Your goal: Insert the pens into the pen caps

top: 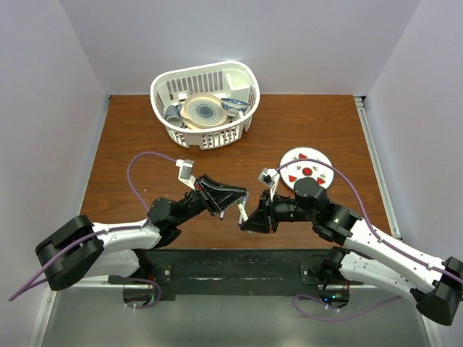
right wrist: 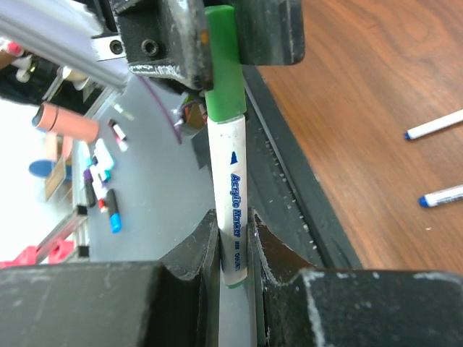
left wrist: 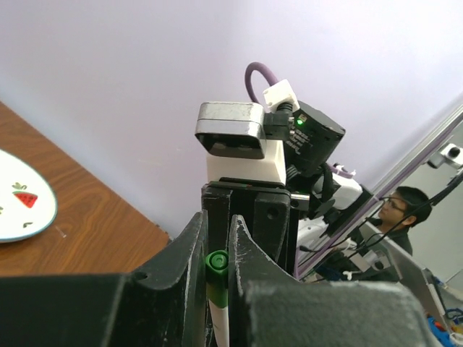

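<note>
Both arms meet high over the near edge of the table (top: 130, 144), fingers facing each other. The right gripper (right wrist: 235, 235) is clenched on the lower barrel of a white pen (right wrist: 233, 181). The left gripper (left wrist: 217, 235) is clamped on the green cap (right wrist: 223, 65) at the pen's other end.

The split grip makes sense: one arm braces the barrel while the other pushes the cap along the same line. That is why the pen hangs in the air between them and does not rest on the wood.

The cap edge meets the barrel with no gap showing, so it is likely seated or nearly so; whether it is fully home cannot be told.

A second pen (right wrist: 434, 124) and a third pen (right wrist: 443, 195), both blue-ended, lie on the table off to the side, well apart from the grippers and probably waiting their turn. Blue and purple caps are in view in the background.

The basket (top: 206, 67) of dishes and the strawberry plate (top: 311, 154) sit farther back, clear of the work.
</note>
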Available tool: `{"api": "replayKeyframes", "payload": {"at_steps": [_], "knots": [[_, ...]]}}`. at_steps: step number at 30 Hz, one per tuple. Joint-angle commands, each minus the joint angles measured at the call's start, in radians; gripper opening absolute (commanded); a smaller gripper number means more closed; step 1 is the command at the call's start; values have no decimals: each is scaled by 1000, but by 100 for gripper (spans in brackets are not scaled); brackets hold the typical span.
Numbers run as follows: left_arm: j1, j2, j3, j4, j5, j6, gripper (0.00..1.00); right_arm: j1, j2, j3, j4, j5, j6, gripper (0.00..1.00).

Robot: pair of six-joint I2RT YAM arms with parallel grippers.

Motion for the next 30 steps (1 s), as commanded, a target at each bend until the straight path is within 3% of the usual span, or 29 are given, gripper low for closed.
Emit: {"api": "replayKeyframes", "payload": {"at_steps": [1, 4, 14, 30], "knots": [[-155, 70, -79, 29, 352, -80, 0, -60, 15, 165, 400, 252, 37, 0], [-183, 104, -65, 80, 367, -110, 0, -58, 35, 171, 449, 253, 51, 0], [-207, 12, -77, -66, 356, -92, 0, -60, 15, 225, 466, 282, -18, 0], [-348, 73, -62, -190, 275, -20, 0, -61, 38, 321, 435, 342, -74, 0]]}}
